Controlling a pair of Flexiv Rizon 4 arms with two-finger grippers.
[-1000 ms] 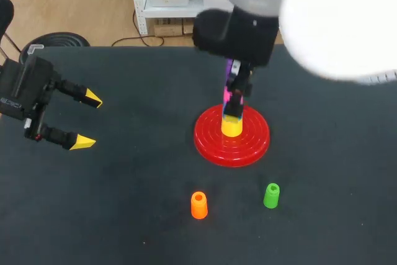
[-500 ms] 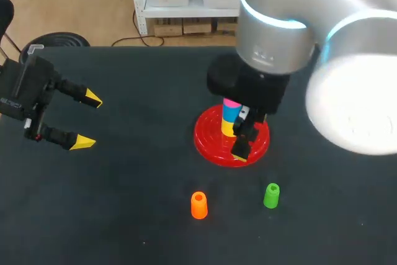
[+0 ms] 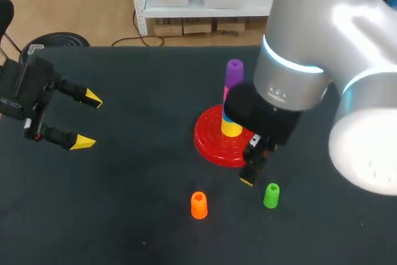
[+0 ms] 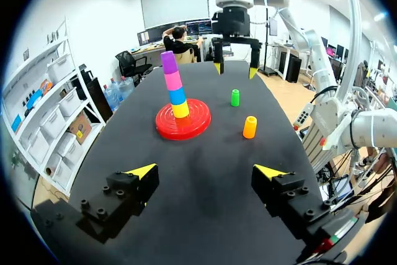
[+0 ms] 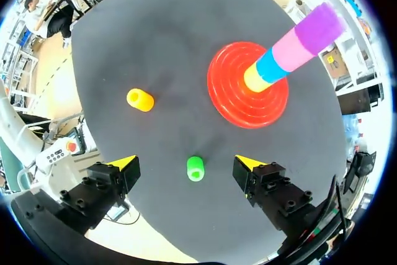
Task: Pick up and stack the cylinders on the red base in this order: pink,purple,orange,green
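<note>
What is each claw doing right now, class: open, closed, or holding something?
Left claw: open, holding nothing.
Right claw: open, holding nothing.

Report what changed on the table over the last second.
The right claw moved away from the purple cylinder atop the stack on the red base and drew back toward the table's near side; it now hangs open close by the green cylinder. The left claw stayed open in place, and the orange cylinder and the green one did not move.
</note>
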